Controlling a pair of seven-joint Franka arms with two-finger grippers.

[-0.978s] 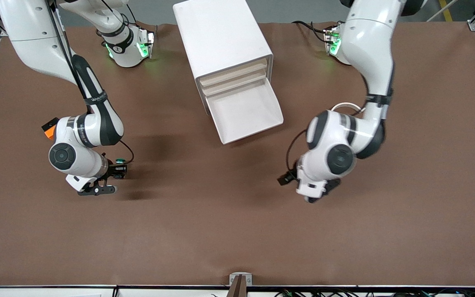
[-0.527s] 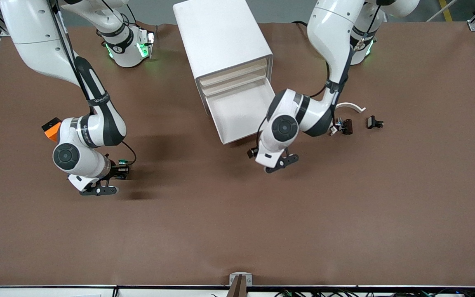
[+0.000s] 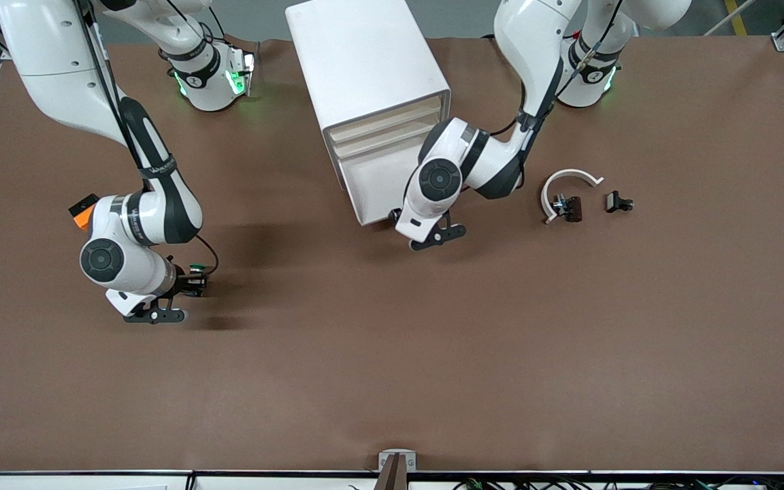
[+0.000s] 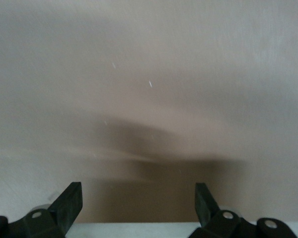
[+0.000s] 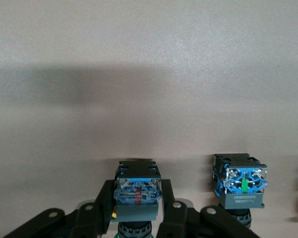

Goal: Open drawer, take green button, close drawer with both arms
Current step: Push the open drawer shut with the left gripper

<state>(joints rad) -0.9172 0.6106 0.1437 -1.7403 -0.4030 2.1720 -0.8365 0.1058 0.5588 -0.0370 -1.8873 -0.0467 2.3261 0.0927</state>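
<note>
The white cabinet stands mid-table with its lowest drawer pulled out; the tray looks empty. My left gripper is at the drawer's front edge, open and empty, with a white edge just under its fingers. My right gripper is low over the table toward the right arm's end. It is shut on the green-capped button, whose bluish base shows between the fingers.
Another button with a bluish base stands beside the held one. An orange and black piece shows by the right arm's wrist. A white curved piece, a dark part and a small black part lie toward the left arm's end.
My left arm swung from the left arm's end of the table to the drawer front, uncovering the small parts. The drawer has slid in a little. My right gripper barely moved.
</note>
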